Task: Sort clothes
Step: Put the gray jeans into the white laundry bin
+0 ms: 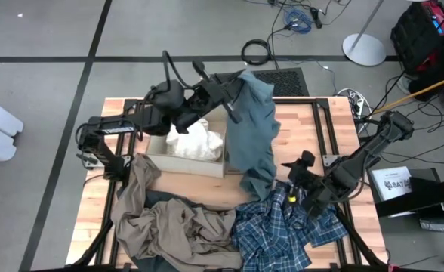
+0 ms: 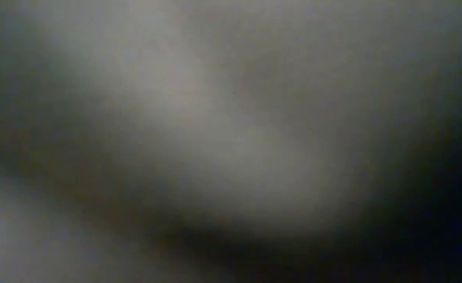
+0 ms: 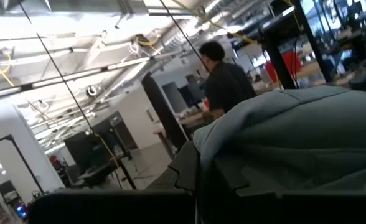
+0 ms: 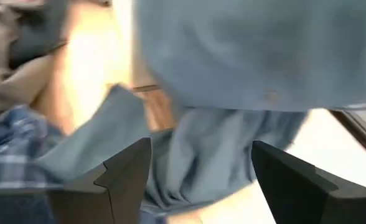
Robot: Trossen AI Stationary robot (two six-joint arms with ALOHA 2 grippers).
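My left gripper (image 1: 235, 94) is raised over the table's far middle, shut on a teal-grey garment (image 1: 252, 128). The garment hangs down from it, and its lower end (image 1: 257, 183) rests on the table beside a blue-and-white plaid garment (image 1: 275, 230). My right gripper (image 4: 201, 171) stands open at the right, just short of the hanging cloth, with nothing between its fingers. A white garment (image 1: 195, 140) lies in the cardboard box (image 1: 178, 162). A khaki-tan garment (image 1: 169, 219) lies crumpled at the near left. The low view shows only a grey blur. My left gripper holds the teal-grey garment by its upper end (image 3: 282, 143). The cloth drapes over the fingers and hides where they grip. The fingers come roughly level from the table's left. The garment hangs slack below them, its lower end on the table.
The open box stands left of the hanging garment, under my left arm. Bare wood (image 1: 195, 187) shows between the box and the heaps at the near edge. Cables (image 1: 301, 17) and a stand lie on the floor beyond the table. A person (image 3: 223, 81) stands in the room behind.
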